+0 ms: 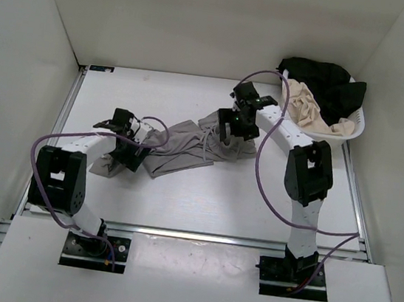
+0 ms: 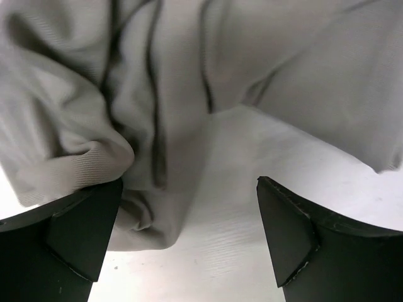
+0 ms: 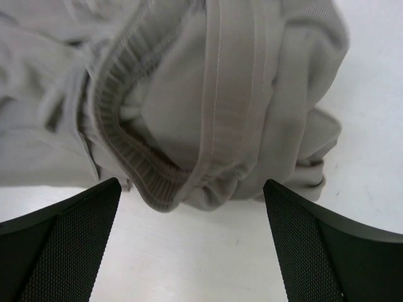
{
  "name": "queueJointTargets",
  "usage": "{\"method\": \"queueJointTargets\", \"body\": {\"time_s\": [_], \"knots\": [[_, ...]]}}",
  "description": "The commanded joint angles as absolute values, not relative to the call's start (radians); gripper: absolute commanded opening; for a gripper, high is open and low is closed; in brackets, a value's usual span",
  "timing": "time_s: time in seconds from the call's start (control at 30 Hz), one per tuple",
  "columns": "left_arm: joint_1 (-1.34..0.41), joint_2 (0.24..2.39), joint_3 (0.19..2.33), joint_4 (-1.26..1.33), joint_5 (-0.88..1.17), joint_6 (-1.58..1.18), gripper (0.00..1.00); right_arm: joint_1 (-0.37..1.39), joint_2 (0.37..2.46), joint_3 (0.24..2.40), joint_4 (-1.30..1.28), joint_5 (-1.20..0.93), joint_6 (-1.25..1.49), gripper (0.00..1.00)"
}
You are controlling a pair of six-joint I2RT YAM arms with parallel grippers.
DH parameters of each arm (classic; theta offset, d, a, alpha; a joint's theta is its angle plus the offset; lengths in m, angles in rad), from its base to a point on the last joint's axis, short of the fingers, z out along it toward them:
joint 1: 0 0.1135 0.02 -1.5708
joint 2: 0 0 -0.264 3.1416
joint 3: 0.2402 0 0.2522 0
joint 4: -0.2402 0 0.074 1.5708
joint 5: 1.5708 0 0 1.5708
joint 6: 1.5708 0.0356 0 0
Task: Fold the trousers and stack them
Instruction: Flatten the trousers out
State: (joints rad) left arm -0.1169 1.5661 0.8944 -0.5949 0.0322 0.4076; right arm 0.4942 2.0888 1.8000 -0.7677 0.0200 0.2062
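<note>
We found the table (image 1: 210,204) bare on the near side of the trousers (image 1: 184,149), bare again beyond them, a white basket (image 1: 357,128) of clothes clear of them at the far right, left arm (image 1: 61,173) and right arm (image 1: 307,172) crowding either end

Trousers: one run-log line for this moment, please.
trousers: crumpled on table, unfolded | left jaws: open, at left end | right jaws: open, over waistband

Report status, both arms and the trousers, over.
Both jaws open, empty, low over cloth. Trousers rumpled on table, unfolded. Basket of other clothes far right, not in the way.
</note>
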Motion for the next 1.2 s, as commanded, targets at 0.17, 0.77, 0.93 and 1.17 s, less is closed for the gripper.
{"method": "queueJointTargets", "body": {"time_s": [0.17, 0.77, 0.93, 1.17], "knots": [[-0.115, 1.582, 0.865, -0.552, -0.044, 0.376, 0.97, 0.583, 2.032, 1.715, -0.804, 0.078, 0.218, 0.89], [-0.115, 1.488, 0.851, -0.589, -0.077, 0.367, 0.14, 0.531, 2.175, 1.891, -0.888, 0.091, 0.247, 0.73], [-0.115, 1.479, 0.928, -0.635, -0.067, 0.367, 0.14, 0.531, 2.059, 1.769, -0.824, 0.046, 0.247, 0.79], [-0.115, 1.489, 0.953, -0.644, -0.067, 0.367, 0.14, 0.540, 2.027, 1.735, -0.790, 0.027, 0.267, 0.76]]}}
